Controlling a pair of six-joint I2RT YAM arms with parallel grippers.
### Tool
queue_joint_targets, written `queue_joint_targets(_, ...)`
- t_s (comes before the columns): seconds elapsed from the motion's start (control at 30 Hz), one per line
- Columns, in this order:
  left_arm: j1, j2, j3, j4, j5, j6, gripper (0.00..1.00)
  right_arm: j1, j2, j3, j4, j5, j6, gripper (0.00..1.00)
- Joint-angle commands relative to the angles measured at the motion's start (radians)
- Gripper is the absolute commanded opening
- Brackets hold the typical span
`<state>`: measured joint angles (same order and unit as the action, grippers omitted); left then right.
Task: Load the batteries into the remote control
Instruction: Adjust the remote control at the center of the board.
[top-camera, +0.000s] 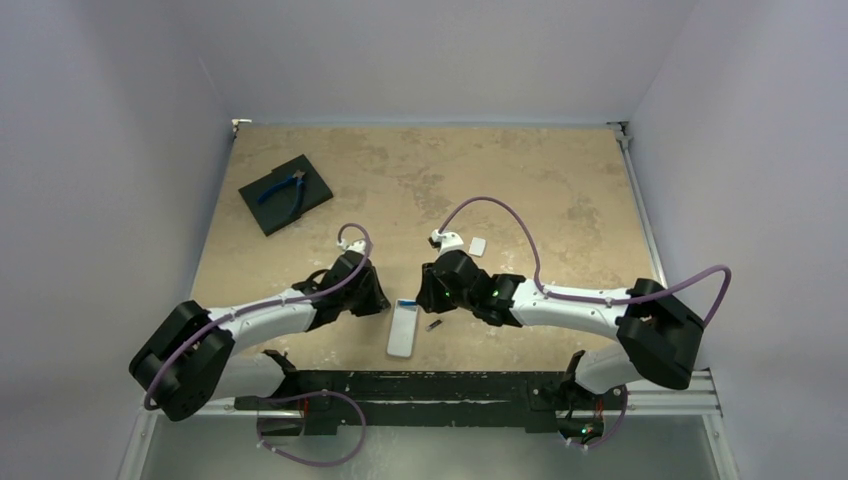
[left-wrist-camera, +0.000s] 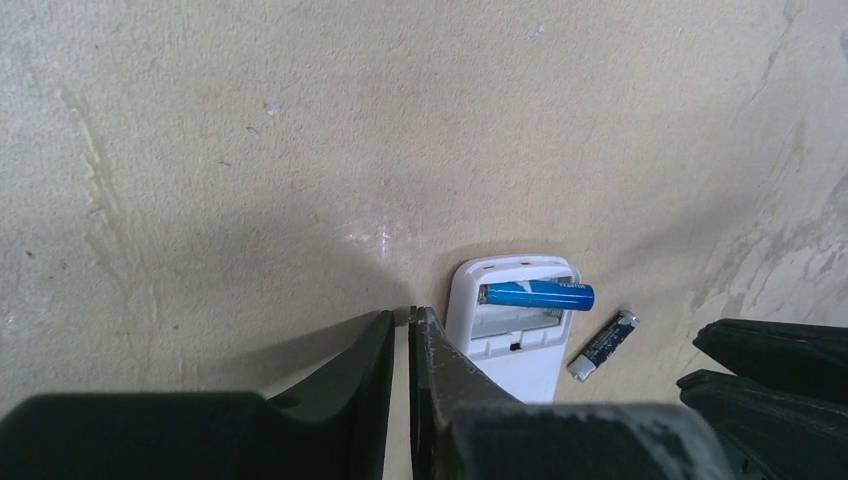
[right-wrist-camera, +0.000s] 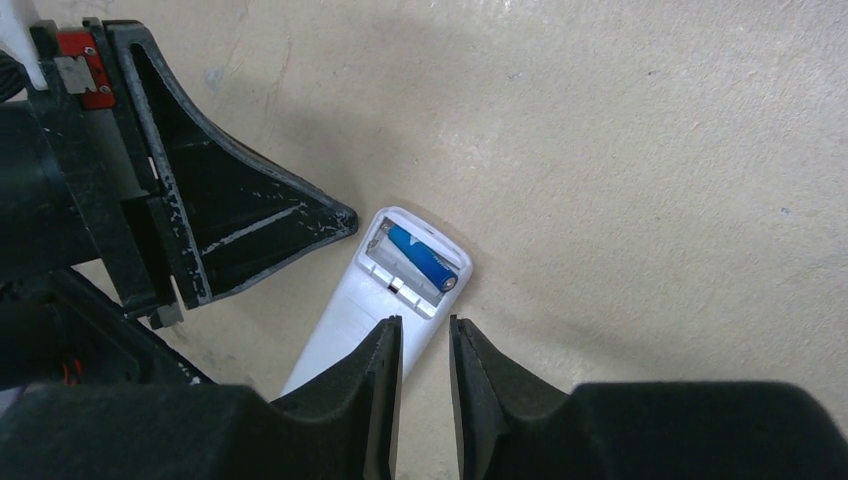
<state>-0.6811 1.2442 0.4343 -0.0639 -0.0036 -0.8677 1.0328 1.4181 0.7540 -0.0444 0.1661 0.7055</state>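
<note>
Notably, blue battery (left-wrist-camera: 536, 294) print unreadable; left jaws nearly together, right jaws spread.

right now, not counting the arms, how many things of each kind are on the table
remote control: 1
batteries: 2, the blue battery lying askew in the remote control's open compartment, the dark battery beside it
pliers: 1
black pad: 1
small white piece: 1
total: 6

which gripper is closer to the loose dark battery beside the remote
Right. The right gripper is just beside the dark battery; the left gripper is across the remote from it.
</note>
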Motion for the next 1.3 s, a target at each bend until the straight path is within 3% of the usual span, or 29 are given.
queue_joint_targets(0.0, 0.006, 0.023, 0.033, 0.043, 0.023, 0.032, 0.10, -0.004, 0.012, 0.010, 0.039, 0.034, 0.056, 0.31)
queue_joint_targets(1.27, 0.006, 0.033, 0.049, 0.042, 0.048, 0.047, 0.04, -0.007, 0.172, 0.104, 0.039, 0.026, 0.082, 0.24)
